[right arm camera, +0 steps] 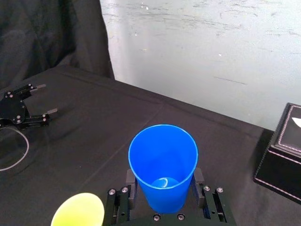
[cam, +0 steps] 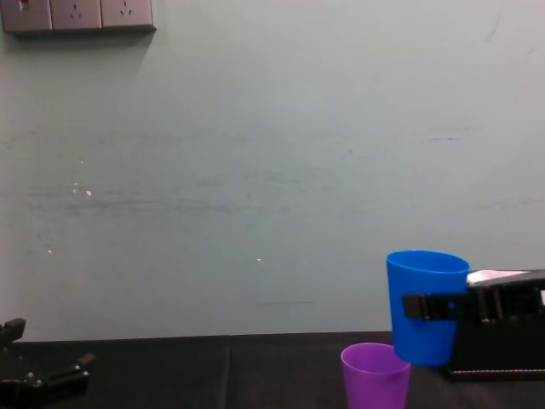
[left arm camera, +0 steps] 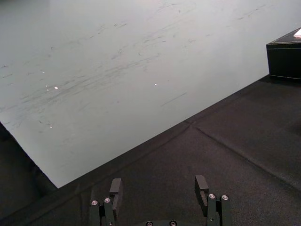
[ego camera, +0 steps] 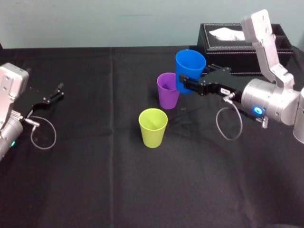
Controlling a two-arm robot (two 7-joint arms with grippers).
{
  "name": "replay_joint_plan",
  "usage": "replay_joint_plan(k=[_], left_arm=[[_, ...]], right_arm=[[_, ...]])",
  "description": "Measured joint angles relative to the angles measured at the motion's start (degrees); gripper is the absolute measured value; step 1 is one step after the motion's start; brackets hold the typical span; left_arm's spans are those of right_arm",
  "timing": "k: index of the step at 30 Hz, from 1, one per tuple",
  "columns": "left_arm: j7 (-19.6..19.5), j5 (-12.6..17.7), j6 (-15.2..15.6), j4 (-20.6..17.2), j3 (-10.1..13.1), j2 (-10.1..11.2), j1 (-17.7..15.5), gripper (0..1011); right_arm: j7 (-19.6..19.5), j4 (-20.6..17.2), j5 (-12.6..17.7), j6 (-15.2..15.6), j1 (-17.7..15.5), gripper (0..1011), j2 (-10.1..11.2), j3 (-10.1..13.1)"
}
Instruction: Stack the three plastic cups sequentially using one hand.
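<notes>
Work falls to the right gripper (ego camera: pixel 189 78), which reaches in from the right with its two thin black fingers closed on the blue cup (ego camera: pixel 190 65), one on each side of it. The cup is upright, mouth up, and held clear of the black-draped surface (ego camera: pixel 95 185). In the chest view its base hangs about level with the rim of the purple cup (ego camera: pixel 167 91). Blue sits just to the right of purple and a little farther from the robot (their outlines overlap in the head and chest views, and whether they touch cannot be told). Purple stands upright on the surface near its middle. The yellow-green cup (ego camera: pixel 153 127) stands upright too, nearer the robot and slightly left of purple, apart from it. A small white label (ego camera: pixel 224 91) shows on the black body behind the right gripper's fingers. A black tissue box (ego camera: pixel 228 52) rests at the far right of the surface, behind the right arm. The left gripper (ego camera: pixel 61 91) lies low at the left side, well apart from all three cups, its fingers spread and holding nothing.
</notes>
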Motion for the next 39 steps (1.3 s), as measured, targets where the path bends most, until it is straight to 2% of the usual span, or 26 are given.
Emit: replay_joint_plan(k=[14, 39], left_arm=[[0.0, 0.0, 0.0, 0.0, 0.0, 0.0, 0.0, 1010], [0.0, 0.0, 0.0, 0.0, 0.0, 0.0, 0.0, 1010]], right_arm=[[0.0, 5.6, 0.5, -0.9, 5.6, 705, -1.2, -3.9], [-0.2, 11.1, 1.6, -3.5, 9.7, 705, -1.3, -7.9]])
